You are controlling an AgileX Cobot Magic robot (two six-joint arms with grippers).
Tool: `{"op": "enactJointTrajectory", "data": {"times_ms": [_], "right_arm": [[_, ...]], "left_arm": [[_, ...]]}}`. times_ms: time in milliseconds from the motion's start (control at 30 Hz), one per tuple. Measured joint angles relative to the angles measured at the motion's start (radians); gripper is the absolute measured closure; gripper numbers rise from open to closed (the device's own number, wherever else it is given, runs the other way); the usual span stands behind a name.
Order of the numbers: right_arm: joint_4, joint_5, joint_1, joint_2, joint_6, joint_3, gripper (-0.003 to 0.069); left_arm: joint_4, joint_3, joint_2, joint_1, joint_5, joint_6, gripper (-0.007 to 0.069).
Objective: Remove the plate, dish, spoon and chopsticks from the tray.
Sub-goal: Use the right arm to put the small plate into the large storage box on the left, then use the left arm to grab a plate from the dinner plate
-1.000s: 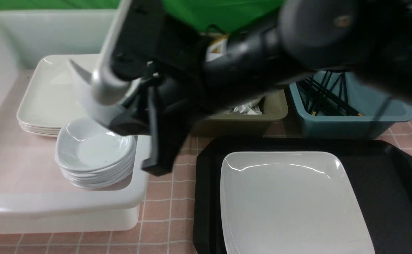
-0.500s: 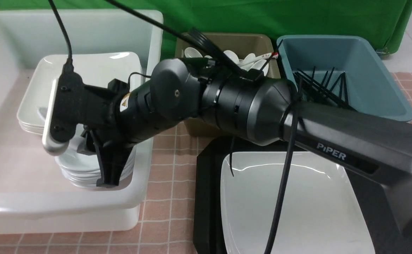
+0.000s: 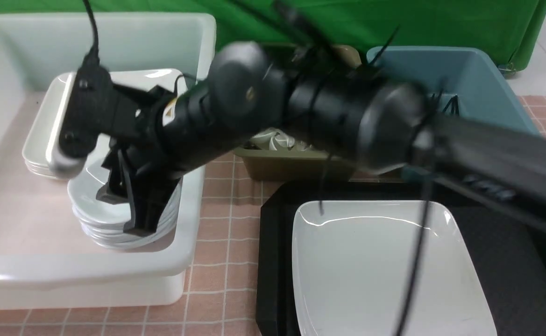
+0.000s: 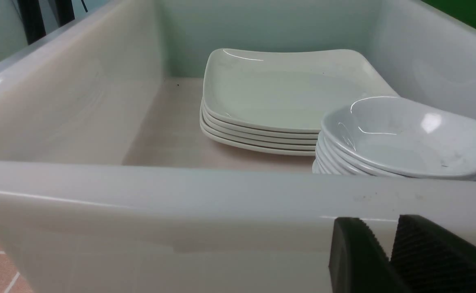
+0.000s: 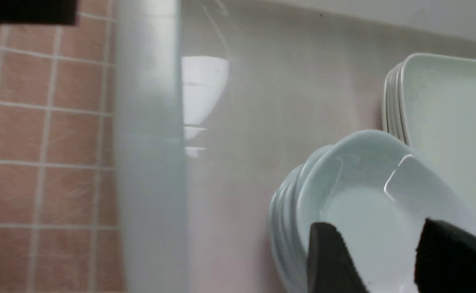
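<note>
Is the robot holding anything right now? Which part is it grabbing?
Nothing is held. The right gripper stands open over the top dish of the stack, and nothing sits between the fingers of the left gripper.

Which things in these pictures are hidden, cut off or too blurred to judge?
Front view: the blurred right arm covers most of the olive bin and part of the blue bin, so their contents cannot be counted.
Front view: the plate and the tray run off the lower edge; their near parts are unseen.
Left wrist view: the left fingers are cut by the picture's edge, so their gap is unclear.
</note>
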Motion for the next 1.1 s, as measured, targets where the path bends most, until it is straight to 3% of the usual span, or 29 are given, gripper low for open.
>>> {"op": "enactJointTrajectory", "data": {"times_ms": [67,167,233,300,433,567,667,833,967,1100], "right_arm": [[-0.035,0.108,0.0,-0.075,0.105,0.0,0.0314],[-0.13,0.328,0.0,-0.201,0.276,0.0,0.0412],[-0.2,0.465,0.0,-0.286,0.354,-0.002,0.0512],[-0.285,0.523,0.0,-0.391,0.446,0.006,0.061],[-0.359,0.523,-0.022,-0.569,0.518,0.04,0.0629],[-0.37,0.523,-0.105,-0.727,0.575,0.135,0.0629],[-0.377,0.522,-0.233,-0.852,0.64,0.298,0.0629],[-0.378,0.492,-0.435,-0.991,0.711,0.603,0.0629],[-0.328,0.39,-0.603,-1.089,0.753,0.892,0.0629],[-0.264,0.356,-0.718,-1.147,0.776,1.051,0.0629]], "left_arm": [[0.0,0.0,0.0,0.0,0.0,0.0,0.0446],[-0.056,0.0,0.0,0.0,-0.005,-0.03,0.0444],[-0.194,0.0,0.0,0.0,-0.025,-0.086,0.0443],[-0.427,0.0,0.0,0.0,-0.049,-0.177,0.044],[-0.744,0.0,0.0,0.0,-0.095,-0.29,0.0435],[-0.855,0.0,0.0,0.0,-0.147,-0.339,0.0434],[-0.936,0.0,0.0,0.0,-0.143,-0.349,0.0434],[-0.962,-0.104,0.002,0.0,0.006,-0.304,0.0455],[-0.933,-0.372,0.154,0.0,0.264,-0.151,0.0585],[-0.843,-0.626,0.414,0.0,0.645,-0.051,0.062]]}}
